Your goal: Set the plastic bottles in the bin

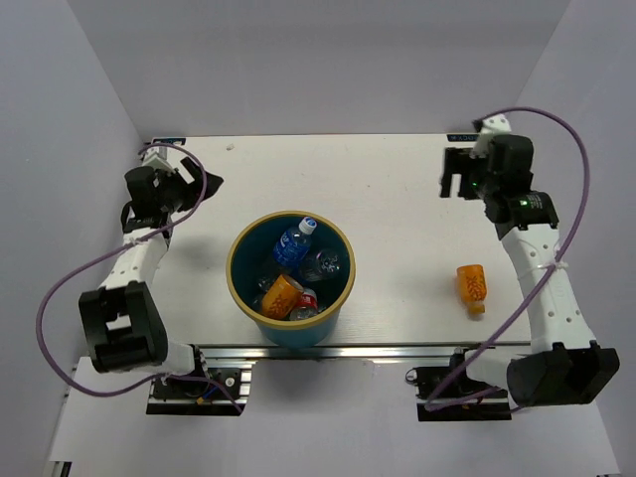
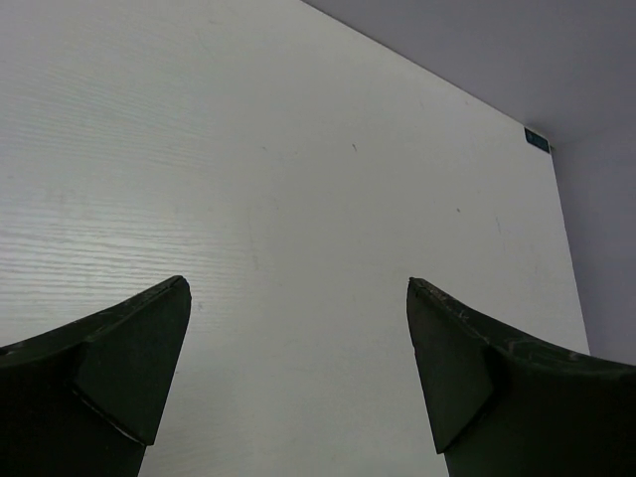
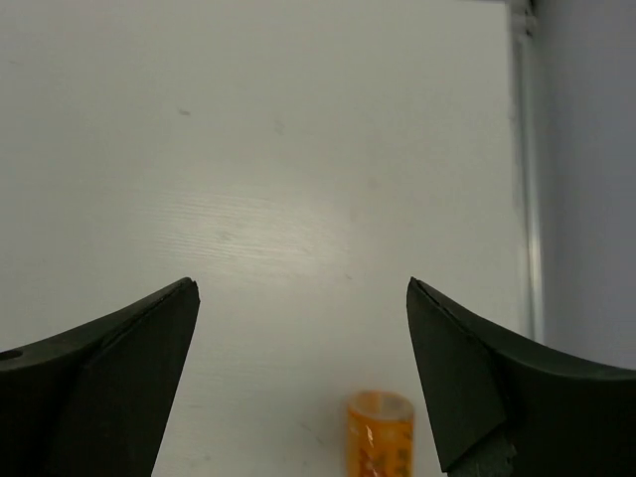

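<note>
Bin [image 1: 298, 334] holding bottles [image 1: 294, 244]: overhead view only. Orange bottle [image 3: 380, 435] outside: right wrist too. Left claw [image 2: 298, 318], right claw [image 3: 303, 318] released.

orange bottle [image 1: 471, 285]: bare table [image 1: 397, 229] all round | bin [image 1: 232, 270]: well apart, leftward

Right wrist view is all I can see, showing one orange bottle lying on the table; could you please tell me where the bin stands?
Observer: The bin stands at the near edge of the table, to the left of that orange bottle.
Operator: Are other bottles left on the table?
Observer: None in the top view; the others lie inside the bin, among them a blue-labelled bottle.
Operator: And the left gripper?
Observer: The left gripper is open, holding nothing, near the far left corner.
</note>
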Controlling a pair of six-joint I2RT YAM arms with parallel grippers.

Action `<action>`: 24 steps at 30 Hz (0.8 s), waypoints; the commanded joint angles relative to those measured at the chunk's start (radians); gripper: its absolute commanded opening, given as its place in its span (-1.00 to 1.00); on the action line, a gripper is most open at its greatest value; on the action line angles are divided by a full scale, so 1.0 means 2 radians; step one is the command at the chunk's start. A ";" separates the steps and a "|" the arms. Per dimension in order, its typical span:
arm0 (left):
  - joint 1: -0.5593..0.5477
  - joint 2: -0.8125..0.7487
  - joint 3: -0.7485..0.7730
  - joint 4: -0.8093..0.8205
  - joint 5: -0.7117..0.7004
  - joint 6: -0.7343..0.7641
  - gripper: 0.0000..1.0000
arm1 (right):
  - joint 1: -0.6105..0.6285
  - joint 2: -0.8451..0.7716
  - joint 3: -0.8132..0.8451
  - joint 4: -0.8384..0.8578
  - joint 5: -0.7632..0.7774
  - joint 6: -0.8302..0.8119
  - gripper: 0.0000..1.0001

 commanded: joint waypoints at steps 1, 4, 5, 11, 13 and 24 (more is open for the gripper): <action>-0.013 0.033 0.030 0.048 0.102 0.013 0.96 | -0.089 0.009 -0.024 -0.075 0.059 0.027 0.79; -0.039 0.066 0.056 0.040 0.112 0.029 0.96 | -0.095 0.047 -0.041 -0.124 0.085 0.019 0.79; -0.047 0.076 0.064 0.035 0.115 0.042 0.96 | -0.095 0.064 -0.046 -0.130 0.085 0.019 0.79; -0.112 0.122 0.091 0.018 0.120 0.081 0.96 | -0.095 0.063 -0.122 -0.127 0.100 0.007 0.79; -0.122 0.133 0.097 0.012 0.126 0.085 0.96 | -0.097 0.062 -0.136 -0.124 0.086 0.006 0.79; -0.123 0.165 0.116 -0.011 0.112 0.089 0.96 | -0.110 0.131 -0.231 -0.066 0.056 0.006 0.79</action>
